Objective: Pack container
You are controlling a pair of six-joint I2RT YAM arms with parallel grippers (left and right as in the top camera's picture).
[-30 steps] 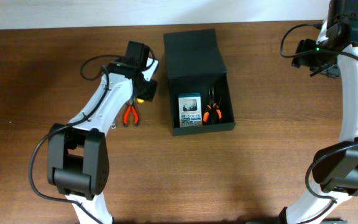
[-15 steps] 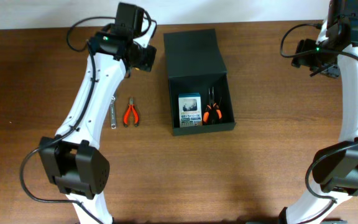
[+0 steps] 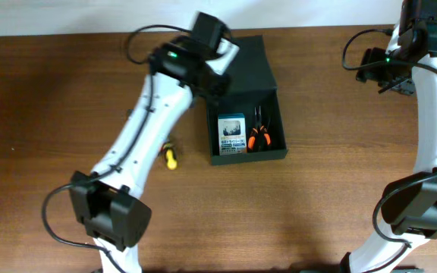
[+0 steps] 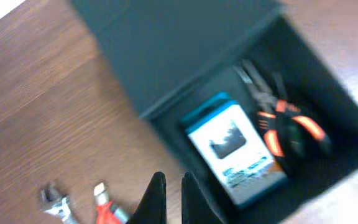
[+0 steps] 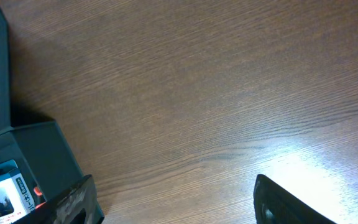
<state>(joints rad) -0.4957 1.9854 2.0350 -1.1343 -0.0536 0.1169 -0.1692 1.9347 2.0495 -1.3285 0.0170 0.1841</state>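
left jaws pressed together over container [image 3: 253, 72] left edge; card pack [image 3: 232, 134], orange pliers [image 3: 259, 135] inside. right jaws spread, far right above bench [image 3: 317, 205].

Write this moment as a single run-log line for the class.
left gripper shut, empty, at container | right gripper open, apart | inside: card pack, orange-handled pliers | table: yellow-handled tool

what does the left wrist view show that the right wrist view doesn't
Only left wrist: a wrench and a red-handled tool on the table, plus the shut left claw. Only right wrist: the open right claw over bare wood. Both: the open container with the blue-and-white card pack inside.
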